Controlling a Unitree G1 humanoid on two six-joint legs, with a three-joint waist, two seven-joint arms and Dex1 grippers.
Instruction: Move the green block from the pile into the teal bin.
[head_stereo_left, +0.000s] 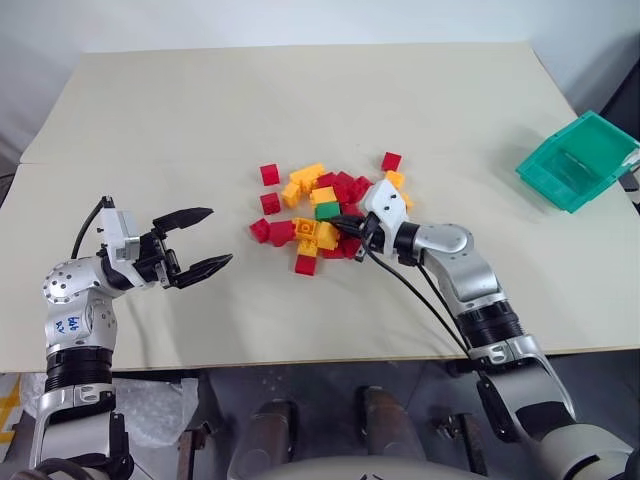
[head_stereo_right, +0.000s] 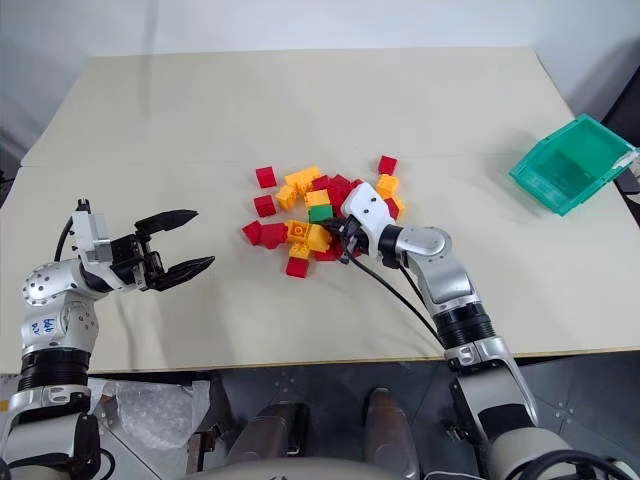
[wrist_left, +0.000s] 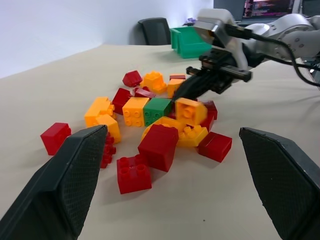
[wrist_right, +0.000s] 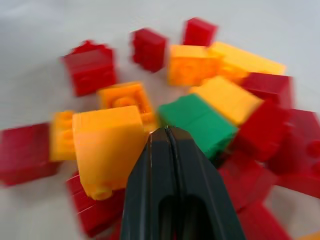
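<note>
Reaching into the pile (head_stereo_left: 325, 212) from its near right side, the right claw (wrist_right: 167, 131) has its two black fingers pressed flat together with nothing between them, the tip lying just in front of the green block (wrist_right: 199, 122) among the bricks. The green block (head_stereo_left: 326, 211) sits in the middle of the pile, with a yellow brick (wrist_left: 135, 111) touching one side and another yellow brick (wrist_left: 190, 110) close on its other side, next to the claw's tip. Red and yellow-orange bricks lie scattered around it on the tabletop (head_stereo_left: 300, 110), a few red ones loose at the edges of the heap. The left claw (head_stereo_left: 196, 241) hangs over the tabletop well apart from the pile on its left, its fingers spread wide and pointing toward the bricks, holding nothing. The teal bin (head_stereo_left: 577, 160) stands far off at the right edge of the tabletop, tilted, well away from the pile and both claws.
</note>
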